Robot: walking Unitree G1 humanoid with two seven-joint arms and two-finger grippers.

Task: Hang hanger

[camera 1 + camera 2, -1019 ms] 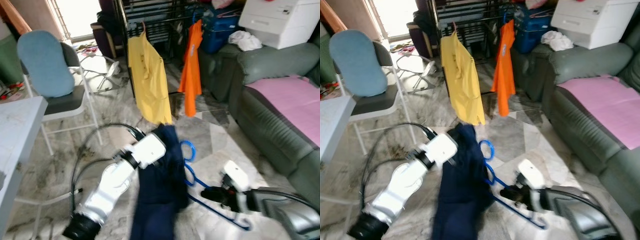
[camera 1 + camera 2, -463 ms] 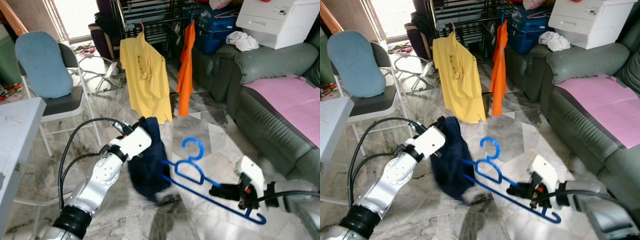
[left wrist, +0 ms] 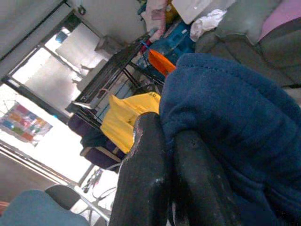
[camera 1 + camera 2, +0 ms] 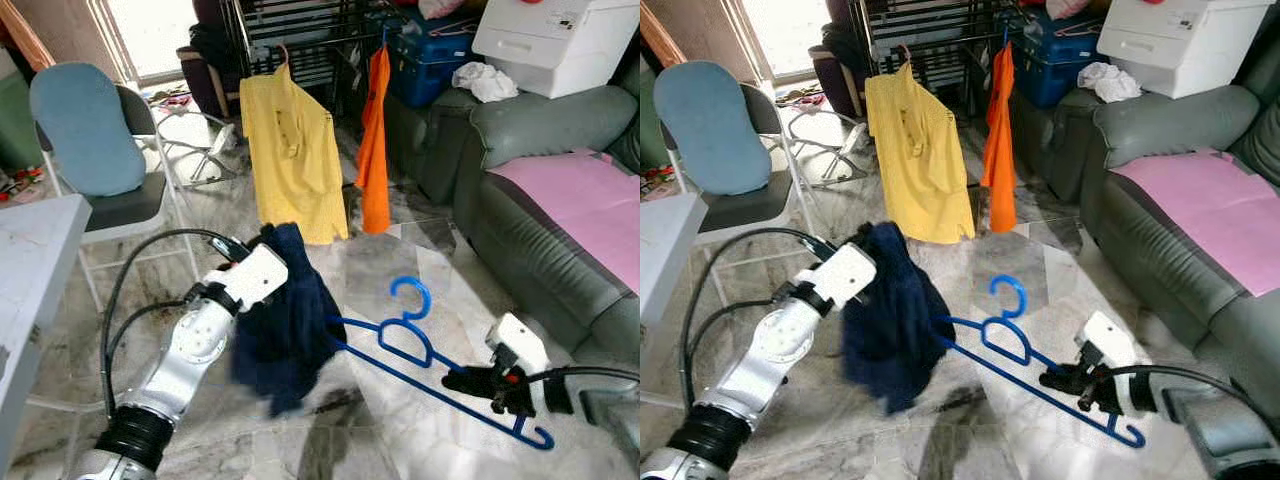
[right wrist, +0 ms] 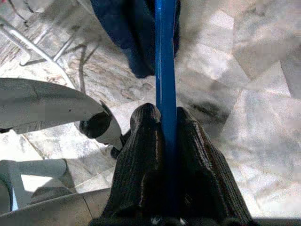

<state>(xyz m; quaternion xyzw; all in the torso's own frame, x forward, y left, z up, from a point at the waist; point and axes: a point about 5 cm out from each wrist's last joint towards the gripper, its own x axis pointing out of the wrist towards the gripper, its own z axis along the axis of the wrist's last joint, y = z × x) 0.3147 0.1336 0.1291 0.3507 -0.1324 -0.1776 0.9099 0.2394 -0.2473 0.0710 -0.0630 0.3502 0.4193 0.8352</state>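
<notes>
Marble floor (image 4: 420, 440) is taken as the reference surface. Nearest above it, toward the right, the right gripper (image 4: 462, 380) is seen with its two black fingers (image 5: 141, 155) pinched tight on the sloping upper bar of a blue hanger (image 4: 420, 360); the bar is shown running straight out between them in the right wrist view. The hanger is held clear of the floor, tilted, with its hook (image 4: 412, 296) uppermost and its far tip reaching into a dark blue garment (image 4: 290, 320). That garment is gripped at its upper edge by the left gripper (image 3: 164, 155), whose fingers are closed together on the cloth, and it hangs in a loose bunch above the floor, left of the hanger. A black cable (image 4: 140, 270) is looped beside the silver left arm (image 4: 190, 350). Farther across the floor, a clothes rack (image 4: 300, 30) is seen, from which a yellow shirt (image 4: 295, 160) and an orange garment (image 4: 375, 150) are hung. At the floor's left side stand a white table (image 4: 30, 290) and a chair (image 4: 100, 150) with a blue back. At its right side a green sofa (image 4: 540, 200) bears a pink cover (image 4: 580, 195).
</notes>
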